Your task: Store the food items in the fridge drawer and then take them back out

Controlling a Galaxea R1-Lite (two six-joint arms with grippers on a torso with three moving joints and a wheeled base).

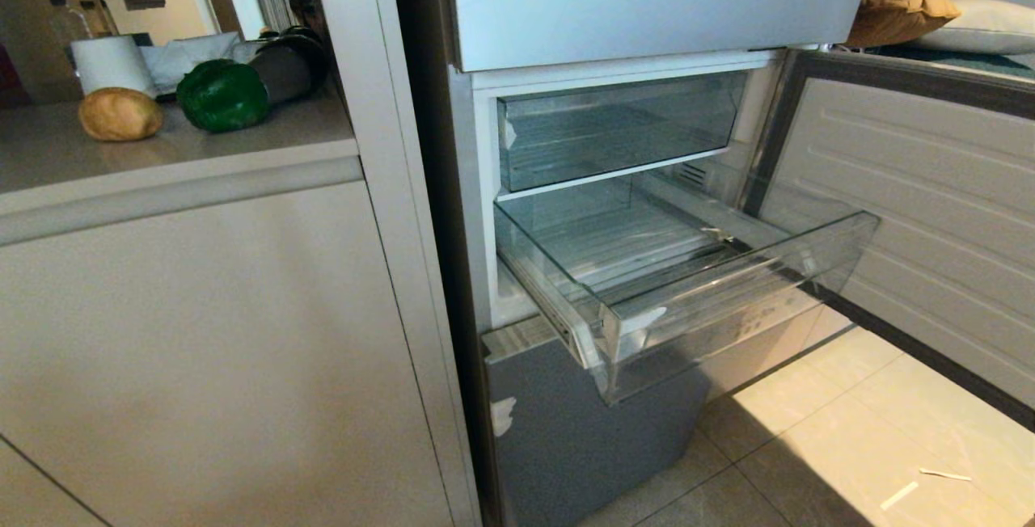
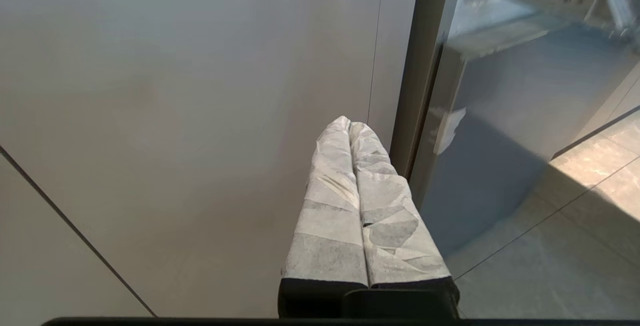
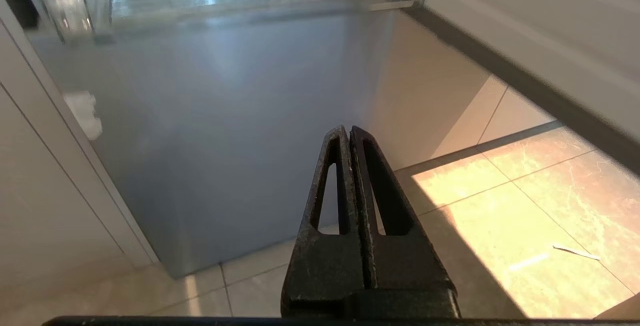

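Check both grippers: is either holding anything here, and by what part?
Nothing is held. The left gripper and right gripper are both shut on nothing. The roll and pepper sit on the counter.

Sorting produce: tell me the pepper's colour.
Glossy green pepper, clearest in the head view.

Right hand (image 3: 349,133) fingers pressed together, silver-blue lowest fridge front (image 3: 225,131) ahead, sunlit floor tiles (image 3: 525,216) beside it
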